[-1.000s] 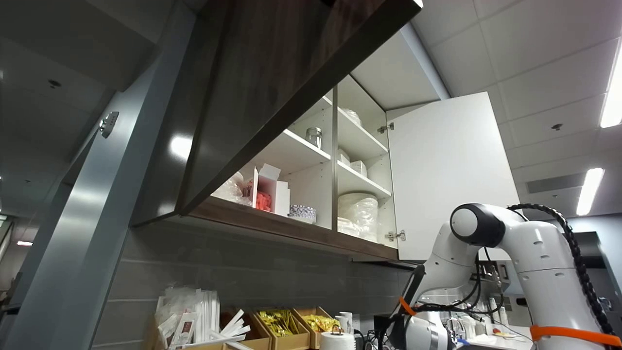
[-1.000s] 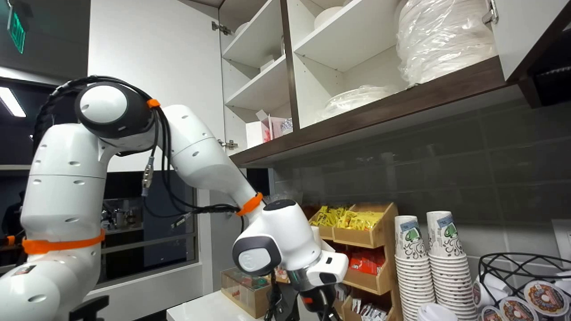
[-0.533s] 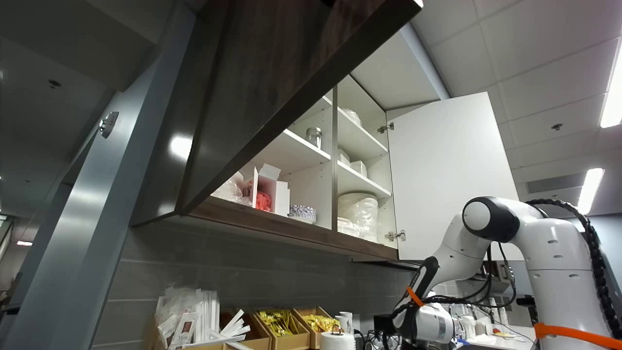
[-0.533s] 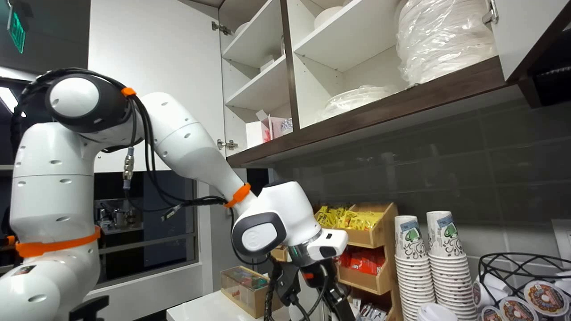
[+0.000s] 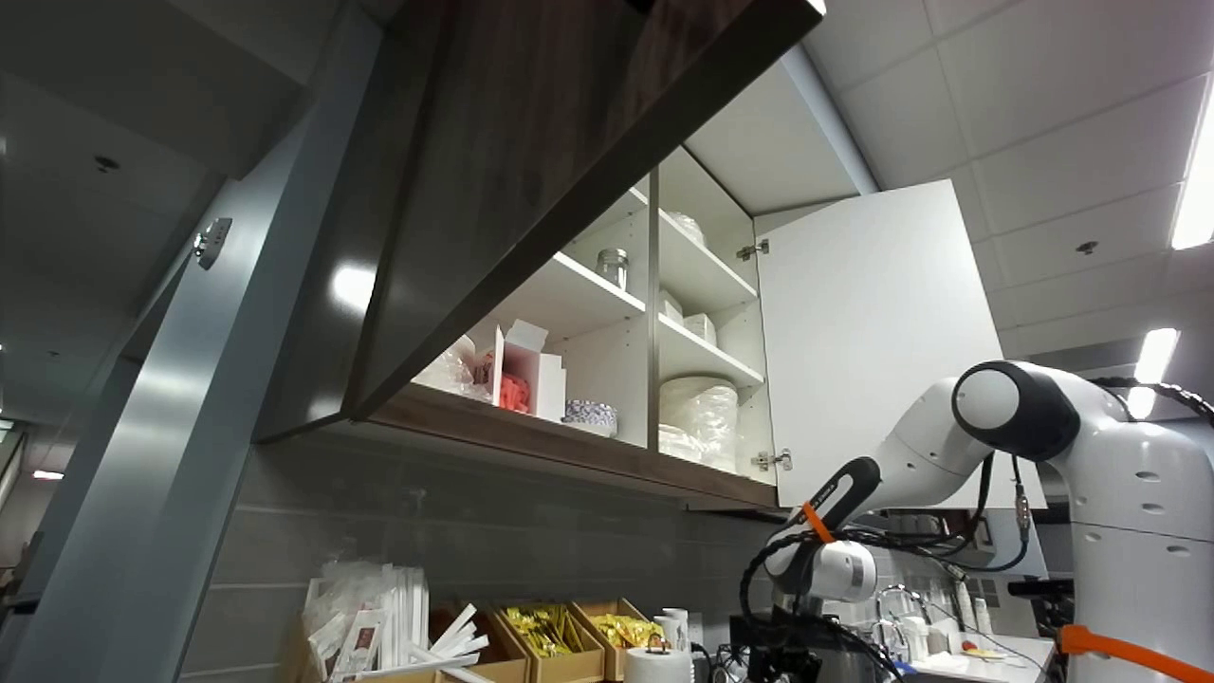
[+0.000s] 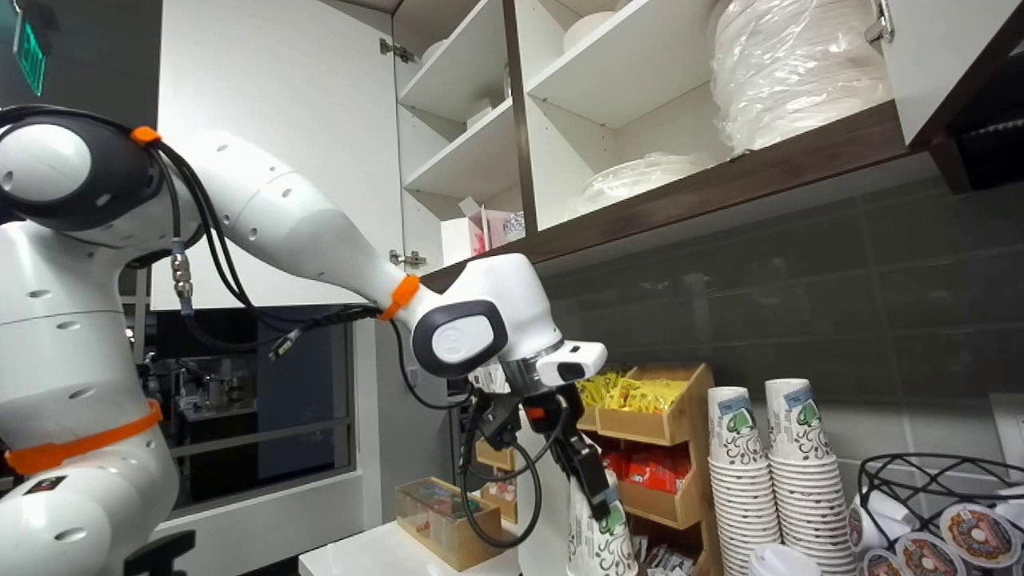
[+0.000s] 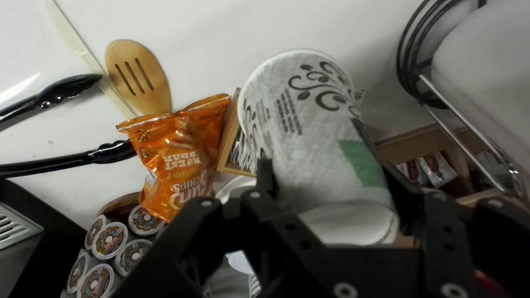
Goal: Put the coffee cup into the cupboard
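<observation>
The coffee cup [image 7: 298, 136] is white paper with dark swirls and a green patch. My gripper [image 7: 323, 165] is shut on it, one black finger on each side near its base. The rim points away from the gripper. In an exterior view the cup [image 6: 602, 536] hangs rim down, slightly tilted, below the gripper [image 6: 594, 492], its lower end at the picture's edge. In an exterior view the gripper [image 5: 782, 659] is dark and low, and the cup is hidden. The cupboard [image 5: 569, 453] hangs above with white shelves; its dark bottom edge also shows in an exterior view [image 6: 720, 188].
The white cupboard door [image 6: 280, 96] stands open behind the arm. Wrapped plates [image 6: 800, 80] and a white box [image 5: 545, 379] sit on shelves. Below are cup stacks [image 6: 744, 496], a wooden organiser [image 6: 680, 408], a pod basket [image 6: 896, 464], and a chip bag [image 7: 178, 161].
The gripper and wrist have risen, and the elbow has drawn back away from the cupboard. The held cup has come into view beneath the gripper in an exterior view.
</observation>
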Motion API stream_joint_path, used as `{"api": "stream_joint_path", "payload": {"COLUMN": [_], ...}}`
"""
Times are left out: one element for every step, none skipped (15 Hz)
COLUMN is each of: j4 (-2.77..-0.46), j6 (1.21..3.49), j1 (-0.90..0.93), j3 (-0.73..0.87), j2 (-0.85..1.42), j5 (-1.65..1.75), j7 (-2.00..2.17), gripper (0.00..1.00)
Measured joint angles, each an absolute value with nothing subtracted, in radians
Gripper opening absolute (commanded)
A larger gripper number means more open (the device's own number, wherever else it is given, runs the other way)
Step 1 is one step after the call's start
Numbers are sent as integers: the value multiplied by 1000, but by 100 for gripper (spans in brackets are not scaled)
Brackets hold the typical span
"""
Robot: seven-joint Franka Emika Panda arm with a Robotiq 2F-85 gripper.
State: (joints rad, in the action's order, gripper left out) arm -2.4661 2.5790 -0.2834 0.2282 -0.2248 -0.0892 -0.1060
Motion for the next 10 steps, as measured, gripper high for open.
{"api": "stream_joint_path", "payload": {"j4": [-2452, -2436, -2422, -2406, -2391, -2378, -2365, -2352, -2341, -2329], "j6": [2543, 2512, 2485, 2459, 2438, 2421, 2406, 2392, 2380, 2363], "j1": [-279, -276, -272, -270, -268, -266, -264, -262, -260, -259], "j3": [227, 225, 223, 219, 216, 211, 207, 202, 197, 193], "j2": [-249, -271, -294, -315, -336, -355, -373, -390, -405, -418], "j5": [-89, -89, -89, -89, -89, -89, -87, -84, -80, -79], "j7": [-97, -92, -86, -82, -79, -76, -71, -64, -58, -53], "gripper": [42, 41, 39, 39, 39, 38, 38, 39, 39, 39]}}
